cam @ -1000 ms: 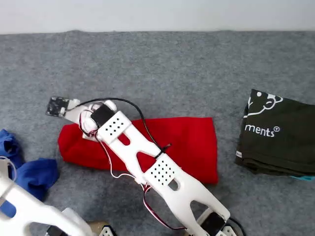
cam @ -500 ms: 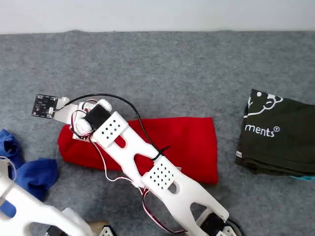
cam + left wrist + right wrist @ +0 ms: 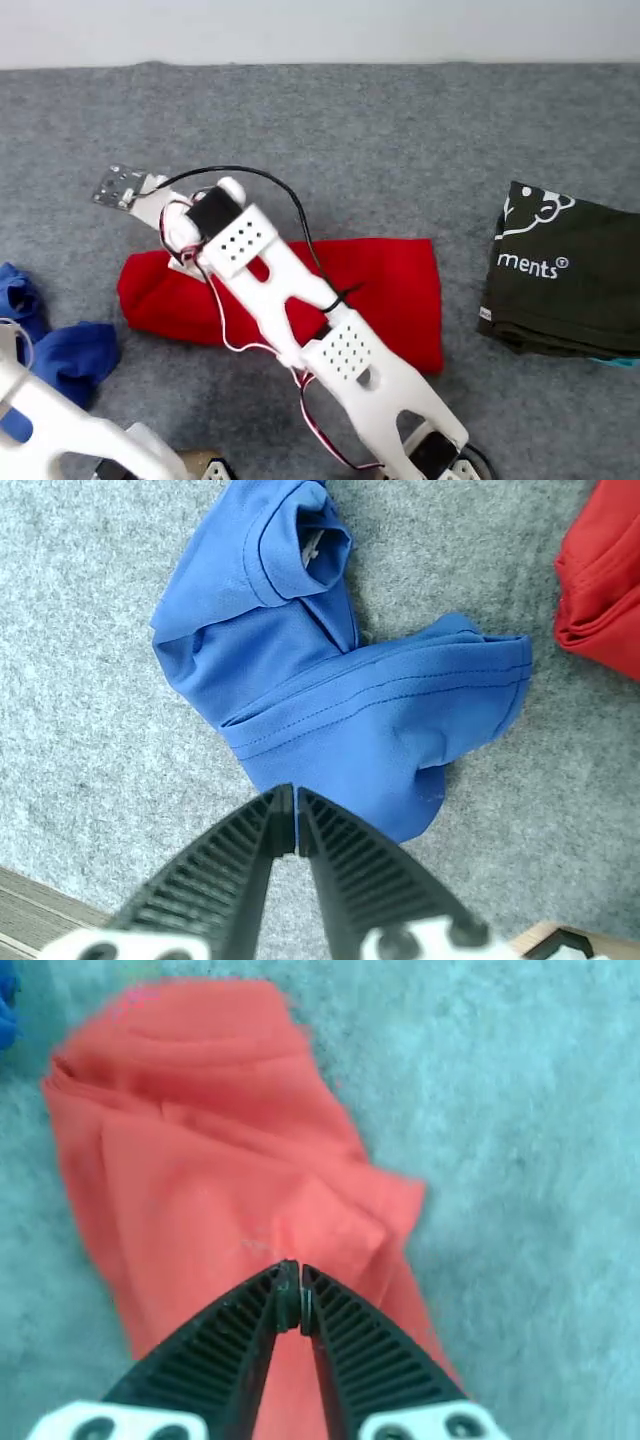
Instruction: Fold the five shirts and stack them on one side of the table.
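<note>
Red shirt [image 3: 395, 280]: folded, mid surface [image 3: 400, 130].
Right claw [image 3: 291, 1305]: closed, holding nothing, above the red shirt's end.
Left claw [image 3: 295, 825]: closed, holding nothing, above crumpled blue shirt [image 3: 330, 700].
Dark shirt [image 3: 570, 290]: folded, well apart.

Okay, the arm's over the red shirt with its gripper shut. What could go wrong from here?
1. The right gripper is shut over the red shirt, whose folds look loose and bunched; a nudge might undo them.
2. That arm's loose wires hang over the shirt and could snag it.
3. The blue shirt lies crumpled near the table edge; the left gripper, shut above it, might push it off.
</note>
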Controlling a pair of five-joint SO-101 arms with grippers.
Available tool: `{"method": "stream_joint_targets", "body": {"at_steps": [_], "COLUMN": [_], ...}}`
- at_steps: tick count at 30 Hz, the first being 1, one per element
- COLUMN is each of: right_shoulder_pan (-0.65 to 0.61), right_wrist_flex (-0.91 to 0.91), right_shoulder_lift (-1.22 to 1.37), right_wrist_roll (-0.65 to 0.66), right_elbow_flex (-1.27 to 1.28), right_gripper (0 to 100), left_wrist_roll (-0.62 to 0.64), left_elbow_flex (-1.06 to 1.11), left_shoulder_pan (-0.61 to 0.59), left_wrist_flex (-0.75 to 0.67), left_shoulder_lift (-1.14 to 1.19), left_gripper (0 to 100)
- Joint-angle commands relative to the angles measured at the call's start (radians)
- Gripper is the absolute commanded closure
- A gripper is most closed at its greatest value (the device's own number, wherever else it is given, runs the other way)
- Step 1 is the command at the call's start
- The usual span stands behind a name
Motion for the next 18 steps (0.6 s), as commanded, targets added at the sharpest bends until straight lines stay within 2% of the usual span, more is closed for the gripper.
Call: {"method": "stream_joint_targets", "body": {"at_steps": [1,8,15,18], "right_shoulder_pan": [0.044,0.047,0.053,-0.002], "right_wrist_flex": [0.045,0.039,-0.027,-0.022], "right_shoulder_lift": [-0.180,-0.364,-0.211,-0.145], "right_wrist_roll": [-0.014,-0.017,-0.017,-0.017], "right_elbow_flex": [0.233,0.609,0.621,0.618], "right_gripper": [98.7,98.7,98.7,98.7], "left_wrist_roll": [-0.006,-0.006,-0.006,-0.006], "left_elbow_flex": [-0.022,-0.044,-0.039,-0.039], "left_shoulder_pan": [-0.002,-0.114,-0.135,-0.135], "left_wrist_flex": [-0.009,0.008,0.009,0.009], "left_shoulder_lift": [-0.031,-0.031,-0.031,-0.031], "left_gripper": [98,98,98,98]}}
